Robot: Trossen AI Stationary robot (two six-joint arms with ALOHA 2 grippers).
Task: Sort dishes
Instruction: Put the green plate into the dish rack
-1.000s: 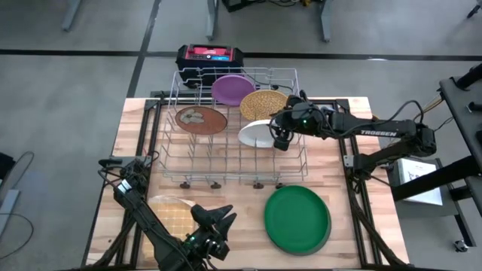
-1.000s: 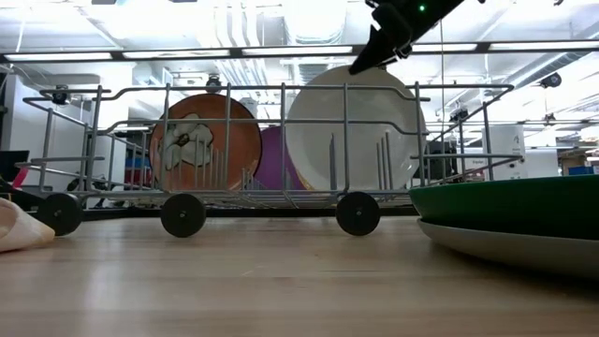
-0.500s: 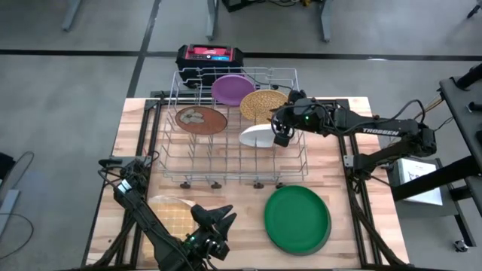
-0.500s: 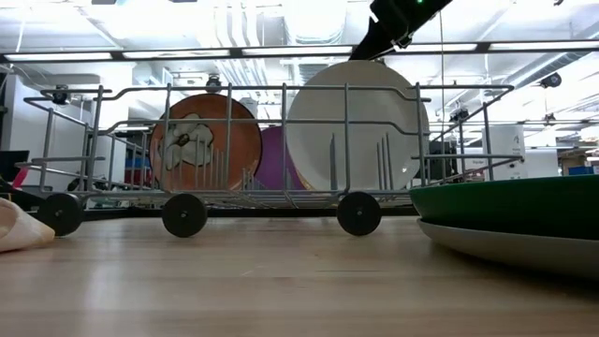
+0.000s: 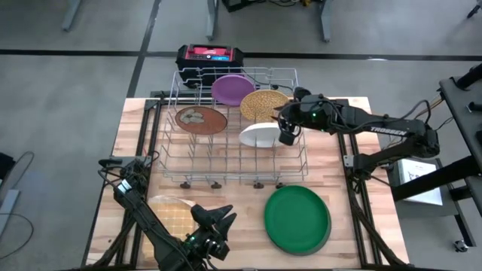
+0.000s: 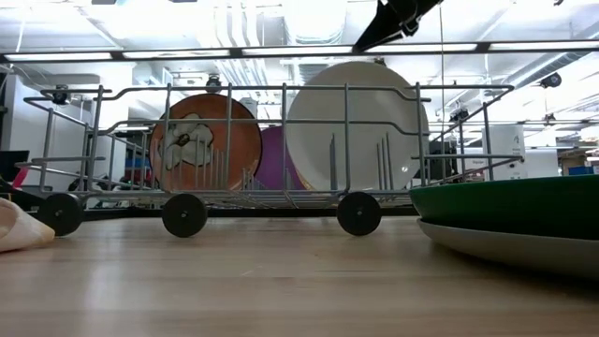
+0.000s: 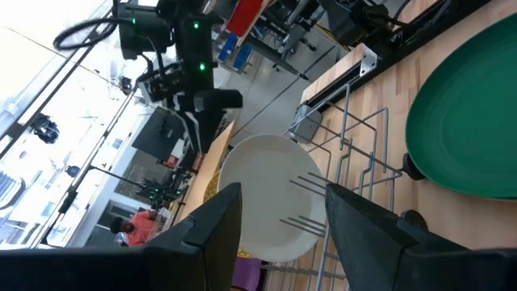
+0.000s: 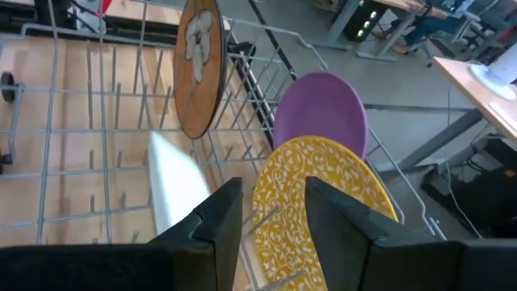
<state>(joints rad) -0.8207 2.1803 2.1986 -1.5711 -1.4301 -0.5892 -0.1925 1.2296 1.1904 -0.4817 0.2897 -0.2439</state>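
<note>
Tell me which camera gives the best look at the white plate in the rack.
The low view: the white plate faces it, standing upright between the rack wires. The high view shows it foreshortened from above, the right wrist view only its edge, and the left wrist view shows its face partly behind that gripper's fingers.

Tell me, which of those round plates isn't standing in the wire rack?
The round green plate: it lies flat on the wooden table, stacked on another plate, while the others stand upright in the rack.

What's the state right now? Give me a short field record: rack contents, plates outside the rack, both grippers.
rack: holds purple plate, yellow plate, brown plate, white plate, all on edge
outside rack: green plate stacked on grey plate, table front right
right gripper: open, empty, above the white plate's rim
left gripper: open, empty, table front
</note>
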